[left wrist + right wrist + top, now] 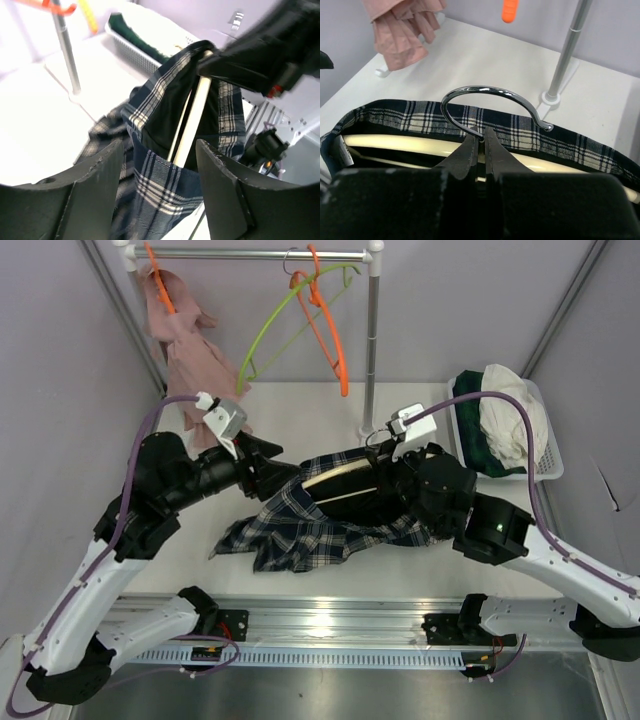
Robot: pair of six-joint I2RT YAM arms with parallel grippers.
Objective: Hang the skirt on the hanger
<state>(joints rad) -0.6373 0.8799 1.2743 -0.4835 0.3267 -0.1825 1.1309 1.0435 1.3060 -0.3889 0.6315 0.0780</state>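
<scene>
A dark blue plaid skirt (300, 525) hangs above the white table. Its waistband is lifted around a cream hanger (345, 478) with a chrome hook (485, 95). My right gripper (480, 137) is shut on the base of that hook, holding the hanger inside the skirt's opening (520, 131). My left gripper (160, 170) is open, its jaws on either side of a hanging fold of the skirt (170, 185), not closed on it. The cream hanger bar (192, 120) runs up behind that fold. In the top view the left gripper (268, 462) sits at the skirt's left end.
A clothes rail (260, 254) at the back carries a pink garment (185, 340), a green hanger (285, 320) and an orange hanger (325, 325). Its upright pole (372, 350) stands behind the skirt. A white basket (545, 435) with clothes stands at the right.
</scene>
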